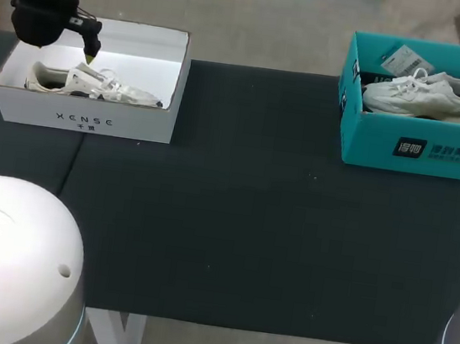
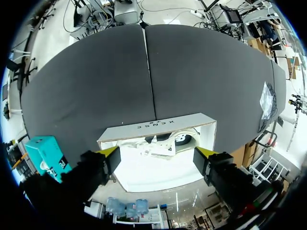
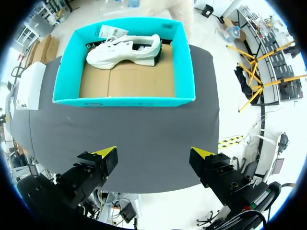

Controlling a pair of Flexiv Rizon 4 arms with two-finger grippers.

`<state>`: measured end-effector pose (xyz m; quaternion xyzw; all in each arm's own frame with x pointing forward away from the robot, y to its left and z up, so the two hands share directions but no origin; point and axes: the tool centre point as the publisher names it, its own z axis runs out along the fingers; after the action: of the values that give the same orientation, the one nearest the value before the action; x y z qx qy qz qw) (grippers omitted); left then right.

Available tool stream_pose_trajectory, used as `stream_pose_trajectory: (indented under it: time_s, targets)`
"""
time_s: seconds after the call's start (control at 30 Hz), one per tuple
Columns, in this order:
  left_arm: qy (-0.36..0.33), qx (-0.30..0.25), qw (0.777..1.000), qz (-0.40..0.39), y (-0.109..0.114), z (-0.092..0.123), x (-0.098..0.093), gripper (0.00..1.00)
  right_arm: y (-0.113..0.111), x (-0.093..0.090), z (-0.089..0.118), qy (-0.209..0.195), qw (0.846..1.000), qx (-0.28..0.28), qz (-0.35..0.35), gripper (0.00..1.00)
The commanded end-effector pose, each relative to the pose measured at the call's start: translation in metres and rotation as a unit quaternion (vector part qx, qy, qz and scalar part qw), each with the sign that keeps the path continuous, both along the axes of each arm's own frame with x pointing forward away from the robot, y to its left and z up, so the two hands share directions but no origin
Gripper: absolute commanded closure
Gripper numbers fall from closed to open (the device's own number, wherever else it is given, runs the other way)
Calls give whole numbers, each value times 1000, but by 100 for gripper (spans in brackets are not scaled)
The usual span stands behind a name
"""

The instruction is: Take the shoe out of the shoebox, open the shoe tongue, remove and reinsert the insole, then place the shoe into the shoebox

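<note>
Over the far-left white shoebox (image 1: 84, 119) my left fingers (image 2: 109, 153) hang wide open, empty, above the shoe (image 1: 89, 83); next I should keep them still while my right hand reaches to the teal shoebox.

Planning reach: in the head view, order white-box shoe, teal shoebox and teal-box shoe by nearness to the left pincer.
1. White-box shoe, directly under the left pincer.
2. Teal shoebox, far right.
3. Teal-box shoe, beyond its left wall.
</note>
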<state>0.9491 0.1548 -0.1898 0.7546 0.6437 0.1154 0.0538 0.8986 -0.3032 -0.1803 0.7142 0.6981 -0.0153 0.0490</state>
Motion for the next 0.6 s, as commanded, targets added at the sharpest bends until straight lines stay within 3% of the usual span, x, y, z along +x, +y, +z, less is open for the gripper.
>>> stream_pose_trajectory:
  time_s: [0.03, 0.17, 0.3, 0.6]
  targets:
    - [-1, 1, 1000, -1, 0, 0, -1, 0, -15, 66, -10, 21, 1000, 17, 7, 0]
    - [-1, 1, 1000, -1, 0, 0, -1, 0, -23, 109, -20, 28, 999, 28, 18, 0]
    - [-1, 1, 1000, -1, 0, 0, -1, 0, -23, 141, -27, 37, 999, 24, 18, 0]
    - [-1, 1, 1000, -1, 0, 0, -1, 0, -10, 180, -44, 43, 999, 27, -18, 0]
